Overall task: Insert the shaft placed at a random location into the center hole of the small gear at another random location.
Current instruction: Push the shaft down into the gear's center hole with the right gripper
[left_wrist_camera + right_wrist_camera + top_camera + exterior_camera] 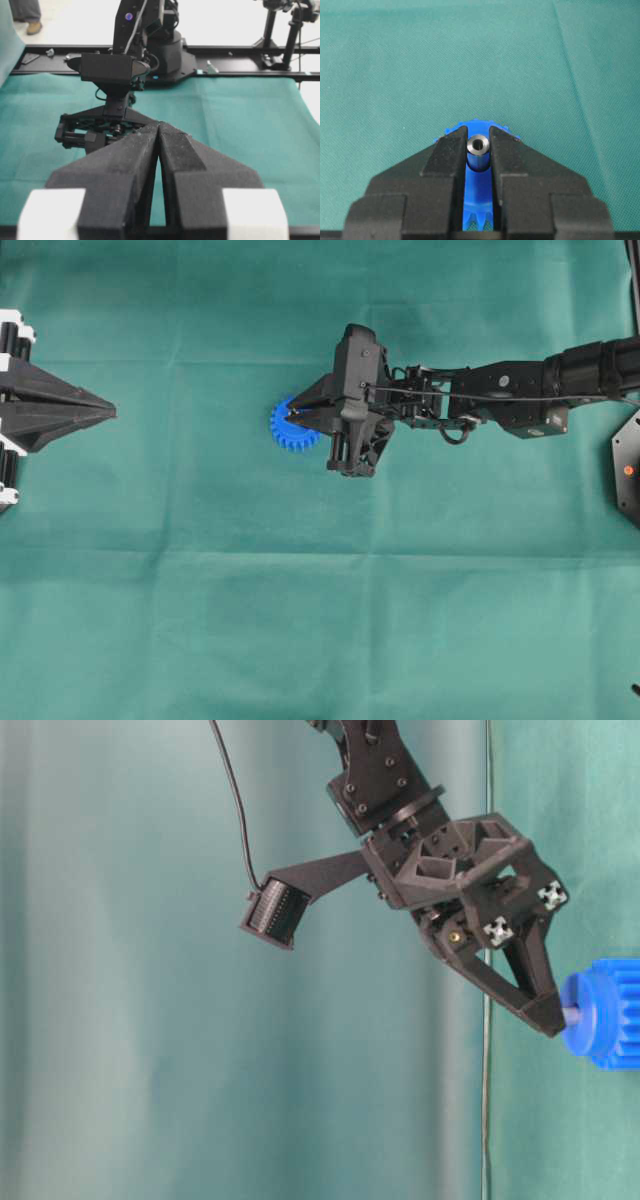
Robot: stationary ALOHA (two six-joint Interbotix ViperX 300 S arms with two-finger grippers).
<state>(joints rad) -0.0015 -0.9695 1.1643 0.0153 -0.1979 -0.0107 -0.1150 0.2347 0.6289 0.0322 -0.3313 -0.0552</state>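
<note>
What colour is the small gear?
Bright blue; the small gear shows best in the table-level view.

green cloth point(300, 620) over the table, faint creases

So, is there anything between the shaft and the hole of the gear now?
Nothing visible. The right gripper holds the shaft in its jaws directly over the gear. In the table-level view the shaft's end already meets the hub; the hole itself is hidden behind the shaft.
</note>
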